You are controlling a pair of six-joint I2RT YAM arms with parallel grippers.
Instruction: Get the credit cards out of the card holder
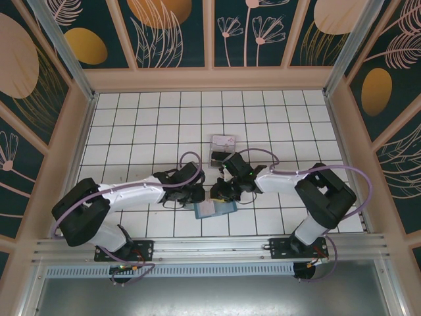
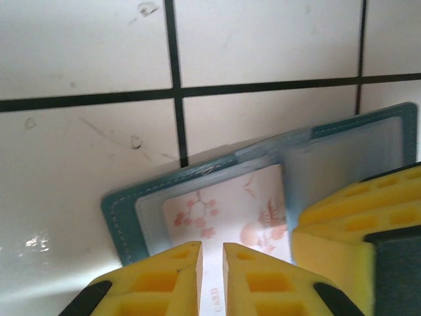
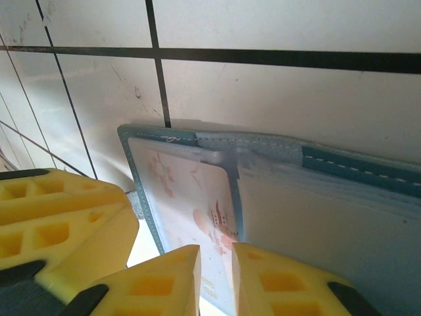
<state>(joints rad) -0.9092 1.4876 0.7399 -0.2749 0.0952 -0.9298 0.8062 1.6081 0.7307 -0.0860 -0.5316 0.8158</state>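
The teal card holder [image 1: 227, 208] lies open on the tiles near the front edge. A pale credit card [image 2: 223, 210] with pink blossoms sits in its left half, under clear plastic. My left gripper [image 2: 212, 253] rests over that card's near end, jaws a narrow slit apart with nothing pinched. My right gripper [image 3: 216, 253] reaches in from the other side over the same card [image 3: 191, 197], close to the holder's fold [image 3: 263, 153], jaws slightly parted and empty. Both grippers meet over the holder in the top view, the left gripper [image 1: 197, 195] beside the right gripper [image 1: 219, 193].
A clear plastic stand [image 1: 222, 150] with pale and dark flat pieces in it stands two tiles behind the grippers. The right gripper's yellow finger [image 2: 348, 224] crowds the holder's right half [image 2: 368, 151]. Wooden walls ring the tiled floor.
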